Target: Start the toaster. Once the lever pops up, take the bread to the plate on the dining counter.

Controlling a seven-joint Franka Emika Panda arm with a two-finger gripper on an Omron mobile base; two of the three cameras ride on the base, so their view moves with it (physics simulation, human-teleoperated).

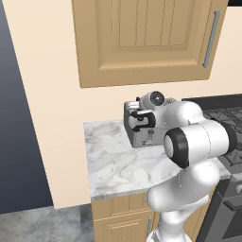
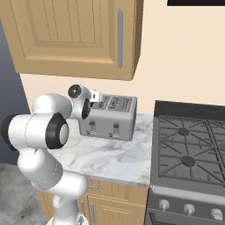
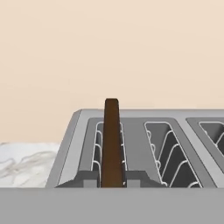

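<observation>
As the fingertips are seen pressed against the two faces of the bread, one on each side at its lower edge, the gripper is judged to be pinching the slice, which stands upright in the end slot of the toaster and rises above the slot rim. The step in hand is judged to be the lifting of the slice out of the toaster.

For this to be done well, the pull should be kept straight along the slot, so that the slice is not dragged against the wire guides on either side. The pinch should be kept firm and unaltered until the lower edge of the bread is free of the toaster's top. Only then should the hand be swung away from the toaster.

Beyond the toaster, a plain cream wall is noted. In the base views, the toaster is seen on a marble worktop, under a wood wall cabinet and beside a dark stove, so little headroom above the toaster is to be expected.
</observation>
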